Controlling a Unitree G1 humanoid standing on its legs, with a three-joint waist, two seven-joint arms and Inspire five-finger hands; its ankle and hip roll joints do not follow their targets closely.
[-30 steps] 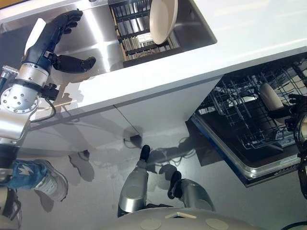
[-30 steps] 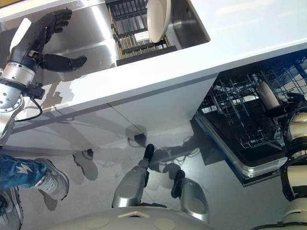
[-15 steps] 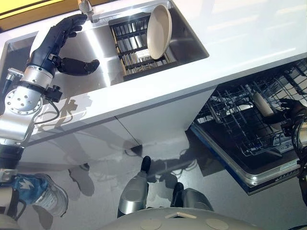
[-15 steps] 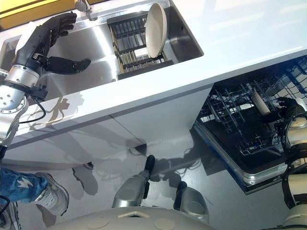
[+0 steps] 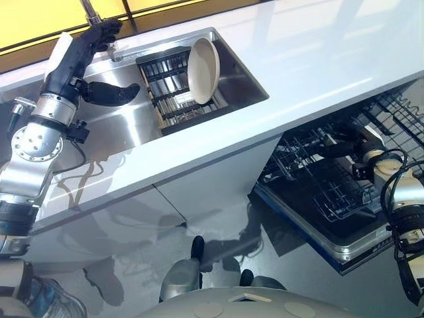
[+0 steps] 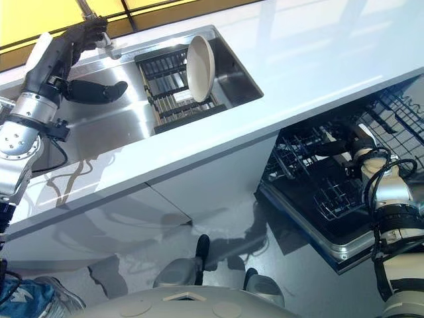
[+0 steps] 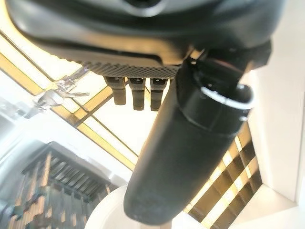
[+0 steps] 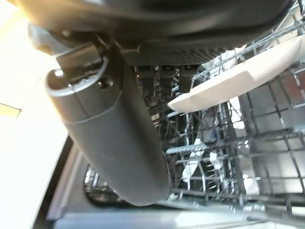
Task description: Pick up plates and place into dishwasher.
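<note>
A cream plate (image 5: 203, 69) stands on edge in a black dish rack (image 5: 165, 93) inside the steel sink (image 5: 119, 129). My left hand (image 5: 73, 63) hovers open over the sink's far left, by the tap, well apart from that plate. My right hand (image 5: 348, 140) reaches into the open dishwasher's wire rack (image 5: 318, 192) with its fingers stretched out. In the right wrist view a second pale plate (image 8: 238, 71) sits among the rack wires right beside my right hand's fingers (image 8: 162, 71); the thumb (image 8: 119, 143) stands clear of it.
The white counter (image 5: 318, 59) runs above the dishwasher, whose pulled-out rack and door (image 5: 344, 248) jut over the grey floor. A tap (image 5: 89, 10) rises behind the sink near my left hand.
The camera has shifted. My left hand has risen toward the tap. My right hand has reached further into the dishwasher rack. The plate in the sink rack stays put.
</note>
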